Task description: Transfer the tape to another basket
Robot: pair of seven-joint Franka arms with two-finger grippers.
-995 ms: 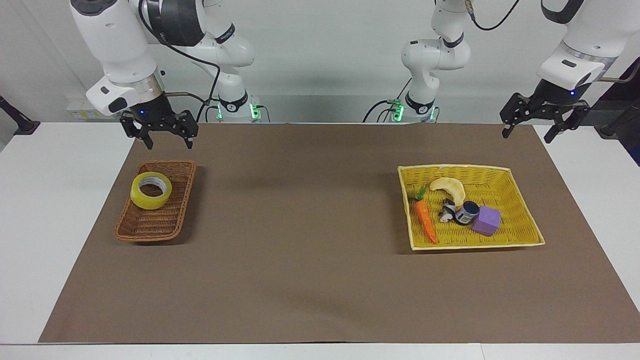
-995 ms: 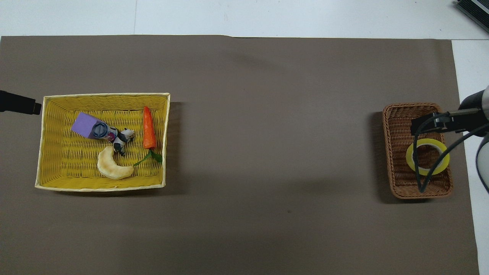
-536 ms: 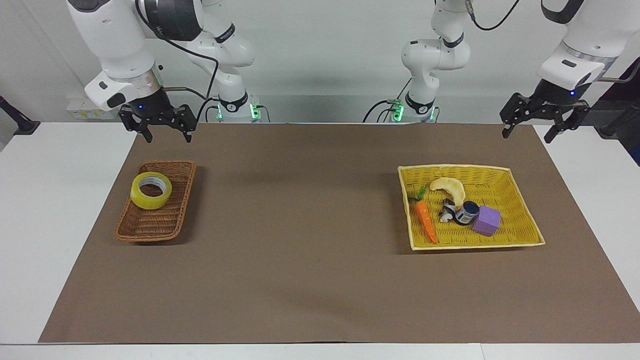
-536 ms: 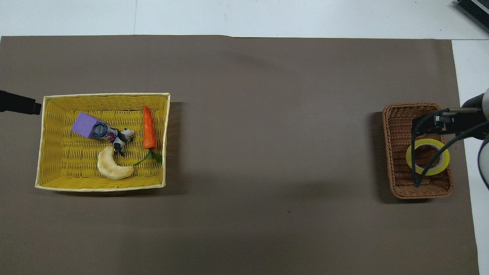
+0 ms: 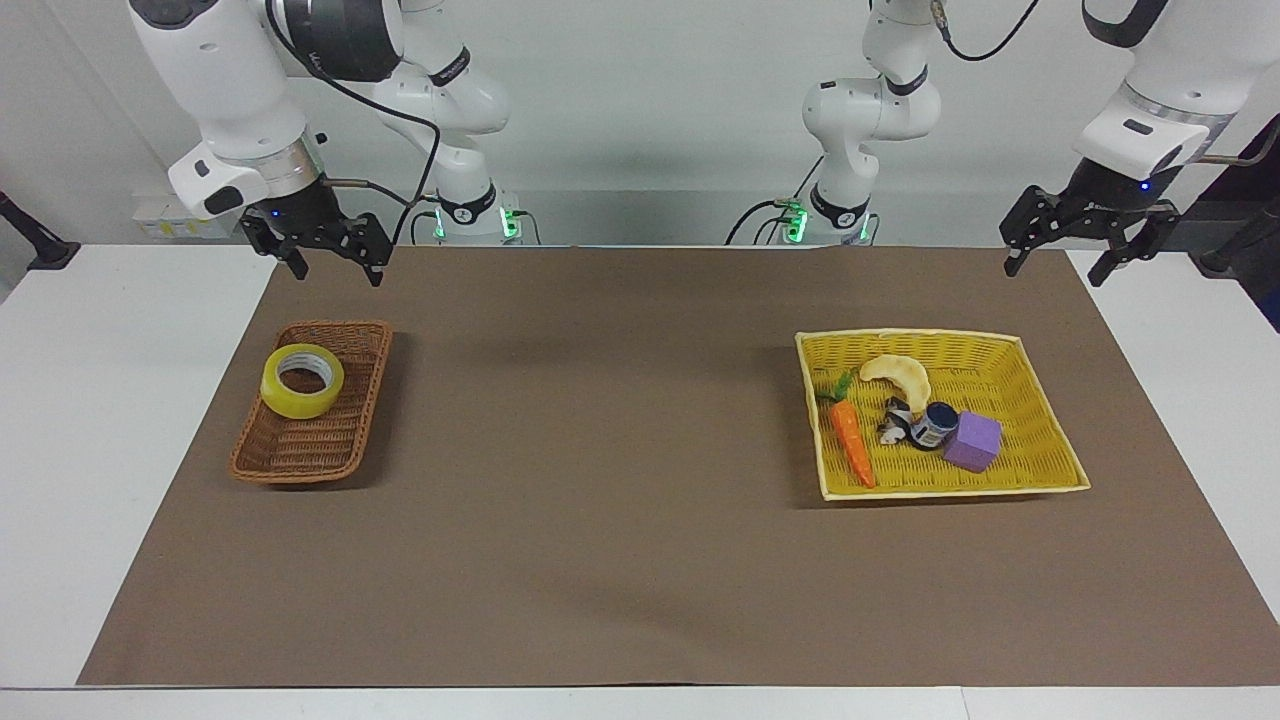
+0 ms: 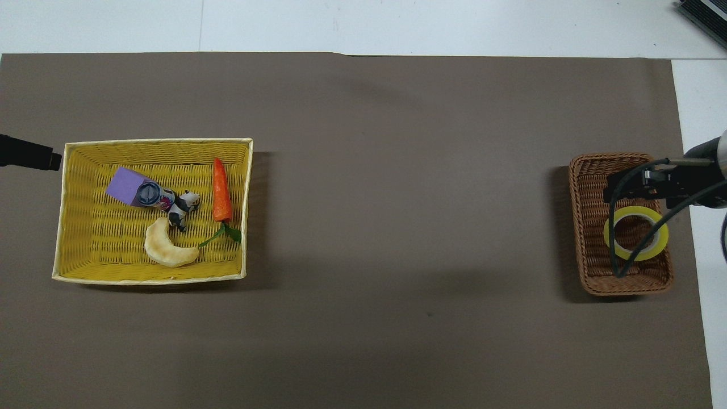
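The yellow tape (image 5: 302,380) lies flat in the small brown wicker basket (image 5: 300,455) at the right arm's end of the table, in the half of the basket nearer the robots. It also shows in the overhead view (image 6: 653,245) inside that basket (image 6: 588,227). My right gripper (image 5: 338,272) is open and empty, raised over the brown basket. My left gripper (image 5: 1053,272) is open and empty, raised by the yellow basket's outer side, where that arm waits.
A large yellow woven basket (image 5: 1045,478) at the left arm's end holds a purple cube (image 5: 973,441), a carrot (image 5: 853,444), a pale crescent (image 5: 897,373), a small dark jar (image 5: 935,424) and a small figure.
My right gripper has barely moved. The tape stays in the basket. The left arm has not moved.
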